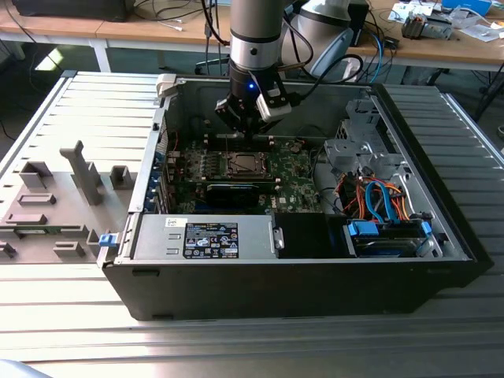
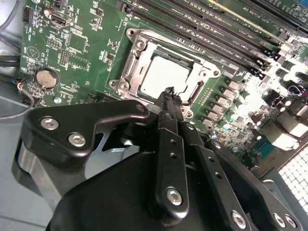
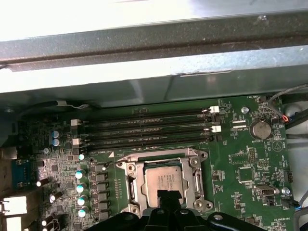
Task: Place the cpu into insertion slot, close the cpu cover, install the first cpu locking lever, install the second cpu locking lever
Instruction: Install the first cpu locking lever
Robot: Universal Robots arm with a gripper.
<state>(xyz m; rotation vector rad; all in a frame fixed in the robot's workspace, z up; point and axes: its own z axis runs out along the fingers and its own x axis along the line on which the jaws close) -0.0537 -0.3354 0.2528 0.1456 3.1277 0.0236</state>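
**Gripper over CPU socket, chip seated**

Hovering inside the open computer case (image 1: 299, 276), the gripper (image 1: 246, 130) sits low over the motherboard (image 1: 295, 177), right above the socket area. Arm comes in from above, near the case's far wall in the exterior view.

The cpu (image 2: 163, 77) lies flat in the insertion slot (image 2: 126, 72), silvery top up; also visible in the first wrist view at (image 3: 163, 180). Looks square to the frame, no visible tilt. In both wrist views the metal around the chip frames it with a square window, so the cpu cover (image 2: 204, 74) looks folded down over the chip, though I can't tell for sure from these angles whether it is fully flat. Lever state: cannot tell.

Gripper fingers (image 2: 168, 98) are drawn together into one narrow tip, nothing held between them. In the second wrist view the tip lines up with the edge of the cpu nearest the camera, at the socket frame; whether it touches or is just above is unclear. Same in the first wrist view: the dark tip (image 3: 166, 198) overlaps the chip's near edge.

Memory slots (image 3: 144, 127) run in a row just beside the socket, between it and the case wall. Coin battery (image 3: 260, 129) sits off to one side of the board, well apart from the socket.

Case rests on a slatted metal table (image 1: 71, 118); grey fixture blocks (image 1: 55, 197) lie on the exterior view's left.
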